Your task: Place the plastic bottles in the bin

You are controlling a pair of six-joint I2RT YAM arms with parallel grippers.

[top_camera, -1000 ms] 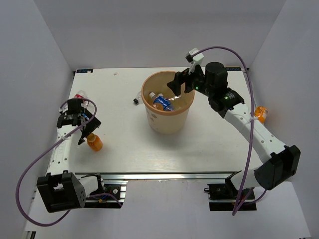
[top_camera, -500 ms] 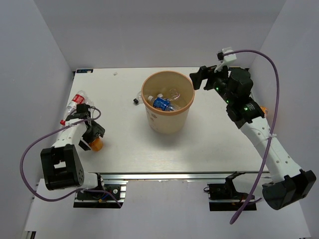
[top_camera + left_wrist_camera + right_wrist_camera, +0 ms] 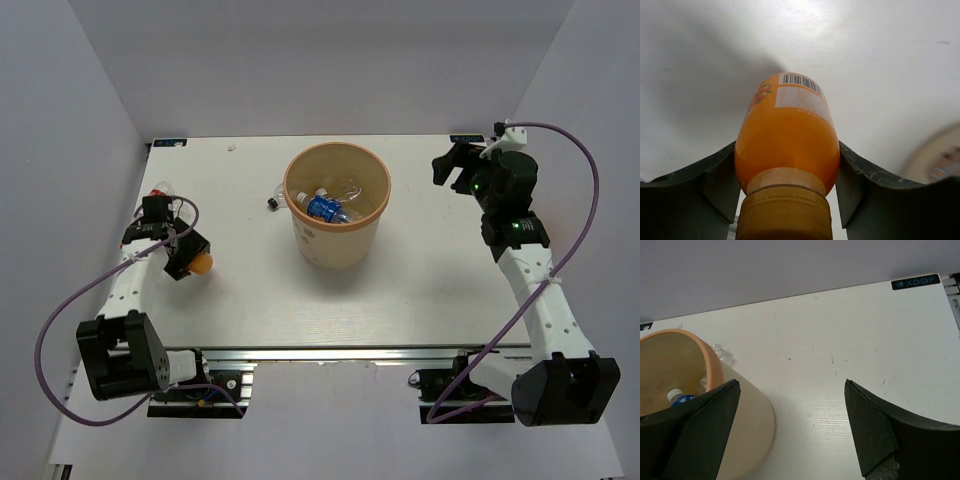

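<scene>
The bin (image 3: 300,165) is a tan bucket at the table's middle, with several bottles inside, one of them blue-labelled (image 3: 325,208). My left gripper (image 3: 193,260) is at the left side, shut on a stubby orange bottle (image 3: 202,265). In the left wrist view the orange bottle (image 3: 787,135) fills the gap between both fingers (image 3: 715,175), cap toward the camera. A red-capped bottle (image 3: 160,189) lies just behind the left arm, mostly hidden. My right gripper (image 3: 452,172) is open and empty, to the right of the bin. The right wrist view shows the bin's rim (image 3: 715,367) at the left, with my right gripper (image 3: 792,430) over bare table.
A tiny black cap (image 3: 271,204) and a clear plastic piece (image 3: 278,189) lie by the bin's left side. The clear piece also shows in the right wrist view (image 3: 722,354). White walls close in the table on the left, back and right.
My right arm has swung from over the bin to the right, open. My left gripper has closed on the orange bottle and shifted it slightly back and right.
</scene>
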